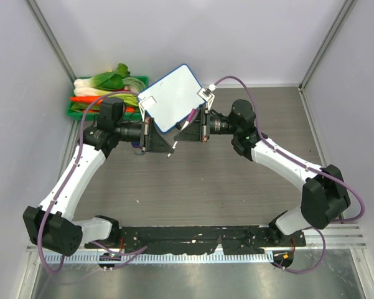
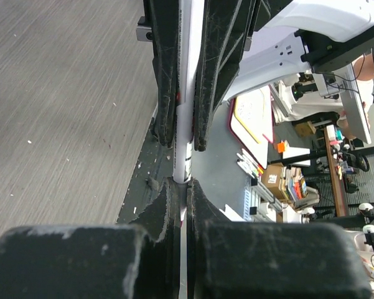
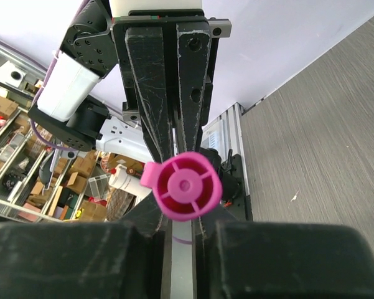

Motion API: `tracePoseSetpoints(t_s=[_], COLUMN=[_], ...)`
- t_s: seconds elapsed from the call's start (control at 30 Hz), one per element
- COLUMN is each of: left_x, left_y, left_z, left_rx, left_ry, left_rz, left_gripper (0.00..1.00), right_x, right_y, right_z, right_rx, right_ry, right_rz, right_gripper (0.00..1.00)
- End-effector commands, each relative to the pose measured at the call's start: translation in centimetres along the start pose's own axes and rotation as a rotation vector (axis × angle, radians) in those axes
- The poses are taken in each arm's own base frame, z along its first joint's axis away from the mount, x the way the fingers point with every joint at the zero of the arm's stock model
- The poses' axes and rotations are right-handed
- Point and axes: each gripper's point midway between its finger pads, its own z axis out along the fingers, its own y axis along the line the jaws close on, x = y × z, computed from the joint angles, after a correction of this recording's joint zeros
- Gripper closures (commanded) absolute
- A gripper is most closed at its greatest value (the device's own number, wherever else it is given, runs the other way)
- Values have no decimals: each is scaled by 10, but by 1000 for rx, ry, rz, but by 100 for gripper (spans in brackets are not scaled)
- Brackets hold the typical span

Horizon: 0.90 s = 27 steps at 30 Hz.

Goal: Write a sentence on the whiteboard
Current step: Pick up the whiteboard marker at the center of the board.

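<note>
The whiteboard lies tilted at the back of the table, its face blank; no sentence shows on it. A white marker with a pink cap is held in the air between both grippers, just in front of the board. My left gripper is shut on the white barrel. My right gripper faces it from the right, shut on the capped end, with the cap's end pointing at its camera. In the top view the left gripper and right gripper meet tip to tip.
A green tray of vegetables stands at the back left, touching the whiteboard's left corner. Grey walls close in the table on the left, back and right. Cables loop over both arms.
</note>
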Motion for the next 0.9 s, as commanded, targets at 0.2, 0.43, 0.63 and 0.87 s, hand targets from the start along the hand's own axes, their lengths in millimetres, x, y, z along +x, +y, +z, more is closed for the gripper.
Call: tracePoseSetpoints(t_s=[0.2,0.43,0.63,0.87], left_x=[4,19,19,20], left_y=[9,27,30,41], left_z=[-3,-5,2,37], left_rx=[-96,-185,-195,-331], left_ry=[-37,-161,-201,-102], left_rz=[8,-67,-79,-55], left_gripper=[47,8,6,9], right_x=[1,0,10,17], right_y=[1,-20,-38,-37], right_z=[-4,-28,-75,-98], right_rx=[128,343,575,597], right_ry=[-7,-119,-283,-409], right_rz=[-92,-63,-10,53], right_gripper=[98,98,99,98])
